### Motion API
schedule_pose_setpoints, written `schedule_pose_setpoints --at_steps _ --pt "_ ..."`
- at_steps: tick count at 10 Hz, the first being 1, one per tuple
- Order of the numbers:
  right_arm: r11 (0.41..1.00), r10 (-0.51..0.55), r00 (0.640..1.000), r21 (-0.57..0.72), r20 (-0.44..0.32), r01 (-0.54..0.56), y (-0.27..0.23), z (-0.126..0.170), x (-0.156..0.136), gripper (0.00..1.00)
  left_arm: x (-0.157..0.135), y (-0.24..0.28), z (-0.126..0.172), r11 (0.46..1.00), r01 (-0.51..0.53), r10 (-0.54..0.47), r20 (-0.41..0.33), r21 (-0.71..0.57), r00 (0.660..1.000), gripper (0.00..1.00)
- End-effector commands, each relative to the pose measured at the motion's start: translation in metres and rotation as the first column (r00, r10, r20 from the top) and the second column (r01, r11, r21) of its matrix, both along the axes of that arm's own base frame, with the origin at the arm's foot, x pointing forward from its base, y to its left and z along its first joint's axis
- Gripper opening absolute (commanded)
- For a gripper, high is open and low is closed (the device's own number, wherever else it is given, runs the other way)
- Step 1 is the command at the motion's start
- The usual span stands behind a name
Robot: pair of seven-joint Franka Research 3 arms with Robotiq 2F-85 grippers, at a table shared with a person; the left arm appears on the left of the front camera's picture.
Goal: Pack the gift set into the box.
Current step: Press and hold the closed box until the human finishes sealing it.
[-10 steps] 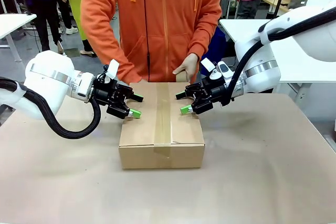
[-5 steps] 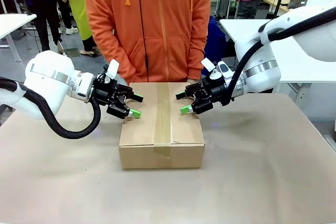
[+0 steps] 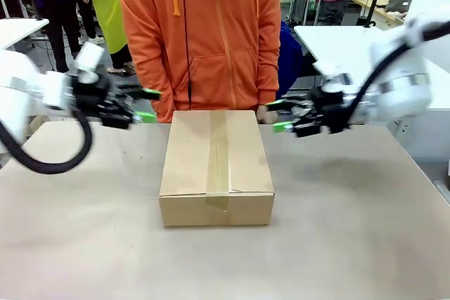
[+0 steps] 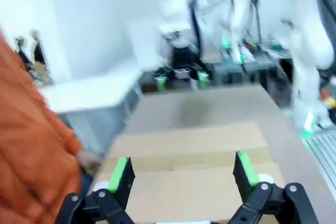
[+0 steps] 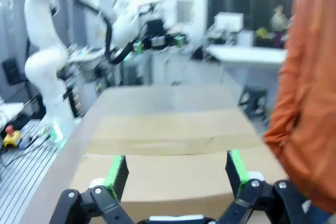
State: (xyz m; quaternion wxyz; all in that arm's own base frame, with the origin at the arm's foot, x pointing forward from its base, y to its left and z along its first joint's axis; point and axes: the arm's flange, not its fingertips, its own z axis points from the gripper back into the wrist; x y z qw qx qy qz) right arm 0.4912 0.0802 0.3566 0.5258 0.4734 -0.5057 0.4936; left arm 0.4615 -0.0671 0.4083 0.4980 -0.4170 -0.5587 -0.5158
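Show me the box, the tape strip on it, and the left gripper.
box [image 3: 186, 166]: front view, top panel.
tape strip [image 3: 218, 152]: front view, middle of strip.
left gripper [image 3: 146, 105]: front view, between fingertips.

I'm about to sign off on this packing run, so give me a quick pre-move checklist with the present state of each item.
1. Flaps of the box closed: ok, top is flat.
2. Tape strip along the seam: ok, runs down the middle and over the front edge.
3. Left gripper off the box: ok, open, beside the far left corner.
4. Right gripper off the box: ok, open, beside the far right corner.
5. Person's hand off the box: cannot tell, it sits just behind the far edge.
6. Gift set inside: cannot tell, box is sealed.
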Motion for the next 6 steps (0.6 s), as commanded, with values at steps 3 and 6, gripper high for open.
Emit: schedule_pose_setpoints --at_steps 3,6 --pt "0.783 -0.552 0.832 0.373 0.048 0.498 -0.099 -0.037 -0.065 1.0 -0.051 0.112 -0.05 0.953 -0.266 0.258 -0.072 -0.148 0.963 1.0" --pt "0.942 -0.278 0.96 0.206 0.034 0.265 -0.093 -0.009 -0.057 1.0 -0.061 0.124 -0.029 0.948 -0.269 0.269 -0.024 -0.173 0.963 1.0"
